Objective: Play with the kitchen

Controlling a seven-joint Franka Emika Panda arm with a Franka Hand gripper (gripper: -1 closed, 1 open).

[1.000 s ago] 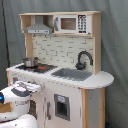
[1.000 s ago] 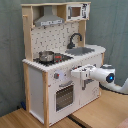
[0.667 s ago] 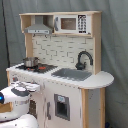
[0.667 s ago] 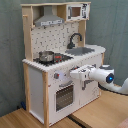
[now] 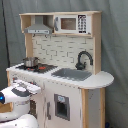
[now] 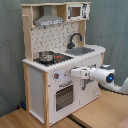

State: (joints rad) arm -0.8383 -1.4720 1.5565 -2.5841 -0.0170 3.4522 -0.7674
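The large white and light-wood toy play kitchen [image 5: 60, 70] [image 6: 60, 65] stands upright on a pale wooden floor [image 6: 100, 112] before a grey-green fabric backdrop [image 6: 11, 50], filling most of both exterior views. No writing or brand can be read anywhere on it. Its counter carries a small shiny metal pot [image 5: 30, 62] [image 6: 46, 56] on a black stovetop, a grey rectangular sink [image 5: 71, 74] [image 6: 82, 50] and a curved black faucet [image 5: 83, 59] [image 6: 74, 39]; above sit a grey hood [image 5: 38, 29] [image 6: 49, 21] and a white microwave [image 5: 72, 23] [image 6: 76, 11], against a tile-patterned back wall. The second exterior view alone shows the glazed oven door [image 6: 64, 96] and a round knob above it; the first exterior view alone shows a dark panel low on the front, right of the arm. The robot's white rounded arm ends in a gripper [image 5: 33, 88] [image 6: 73, 73] at the kitchen's front face, just below the counter edge; whether its jaws are parted or closed cannot be told.
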